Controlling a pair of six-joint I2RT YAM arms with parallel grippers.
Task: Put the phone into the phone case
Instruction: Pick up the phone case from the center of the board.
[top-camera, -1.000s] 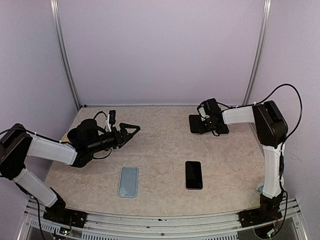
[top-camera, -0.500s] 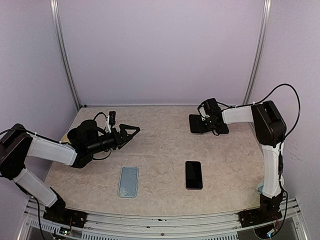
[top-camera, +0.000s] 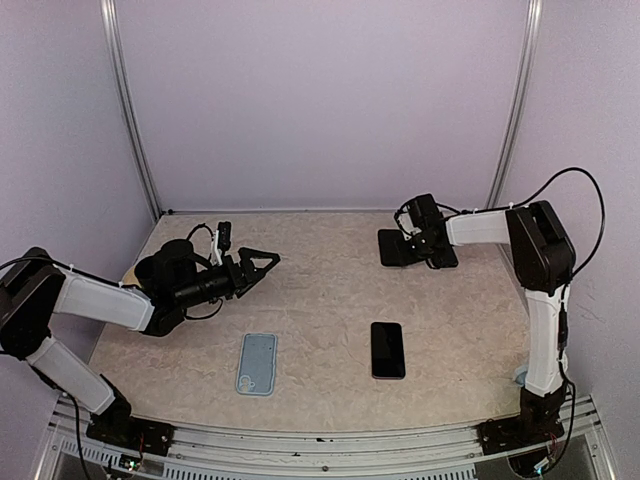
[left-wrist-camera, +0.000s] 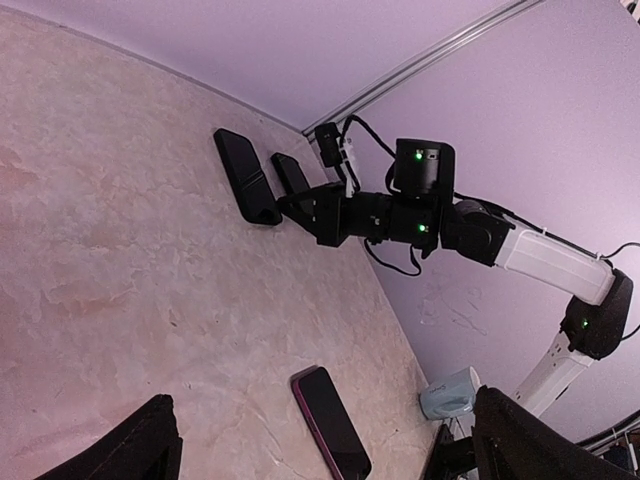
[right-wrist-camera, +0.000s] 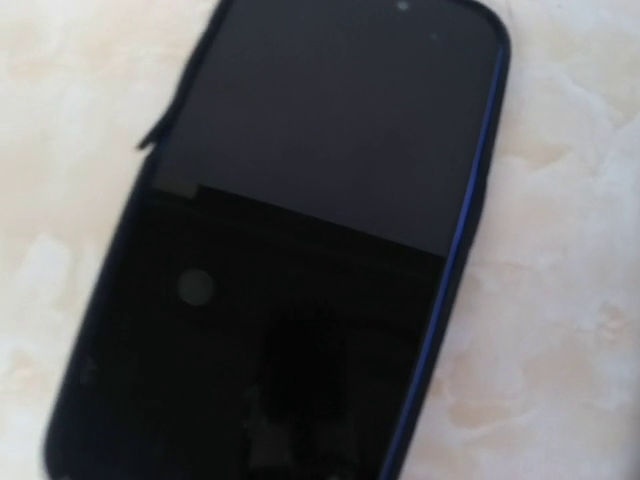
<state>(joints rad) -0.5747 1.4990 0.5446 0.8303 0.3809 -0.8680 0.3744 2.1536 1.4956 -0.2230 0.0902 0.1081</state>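
left gripper (top-camera: 262, 260) spread, empty, beyond phone case (top-camera: 257, 362) | right gripper (top-camera: 408, 246) clenched | risk: flat phone (top-camera: 388, 350) skidding under pinch

A beige, marble-patterned worktop (top-camera: 320, 300) forms the base of a small booth. Plain lilac walls (top-camera: 320, 100) close it in on 3 sides. 2 slim aluminium posts (top-camera: 128, 110) rise at the back corners, and a metal rail (top-camera: 320, 438) runs along the near edge. The light is soft and even.
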